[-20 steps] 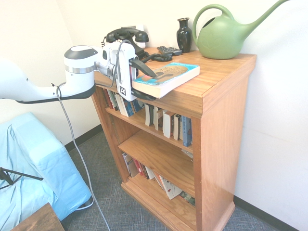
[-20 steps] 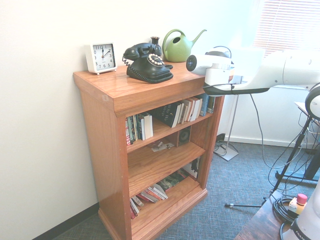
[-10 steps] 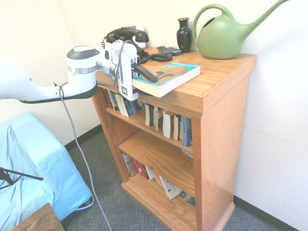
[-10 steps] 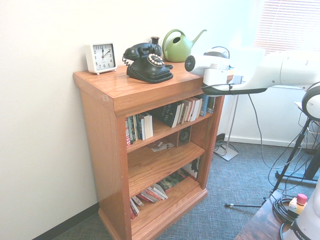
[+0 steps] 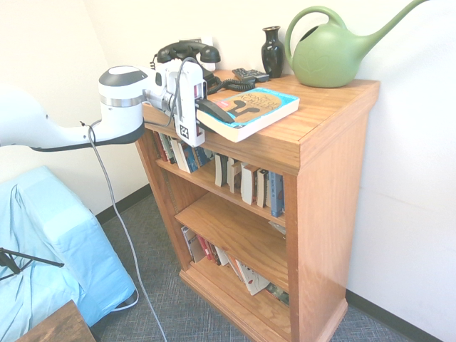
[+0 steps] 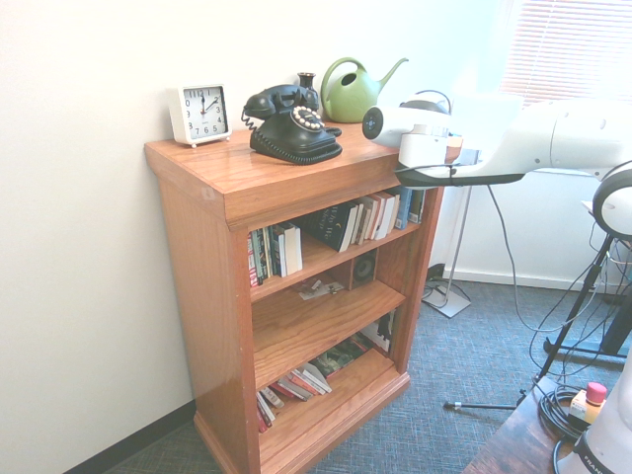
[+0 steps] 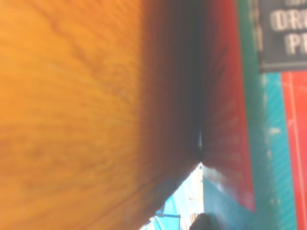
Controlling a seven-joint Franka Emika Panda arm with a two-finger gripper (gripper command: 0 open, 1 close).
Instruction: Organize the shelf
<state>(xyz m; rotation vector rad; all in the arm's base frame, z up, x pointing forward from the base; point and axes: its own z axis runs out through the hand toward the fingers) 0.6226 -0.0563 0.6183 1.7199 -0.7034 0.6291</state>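
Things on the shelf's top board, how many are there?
6: clock at the far end, black telephone, remote, black vase, green watering can, and the book in the gripper. Smaller ones may be hidden.

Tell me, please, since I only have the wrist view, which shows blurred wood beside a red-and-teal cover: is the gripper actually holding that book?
Observer: Yes. The first exterior view shows the gripper shut on the near end of the teal book.
Operator: Where is the book?
Observer: On top of the shelf, by its front edge, not in a tier.
Operator: What else stands up there?
Observer: A green watering can, a black vase, a black telephone and, in the second exterior view, a white clock.
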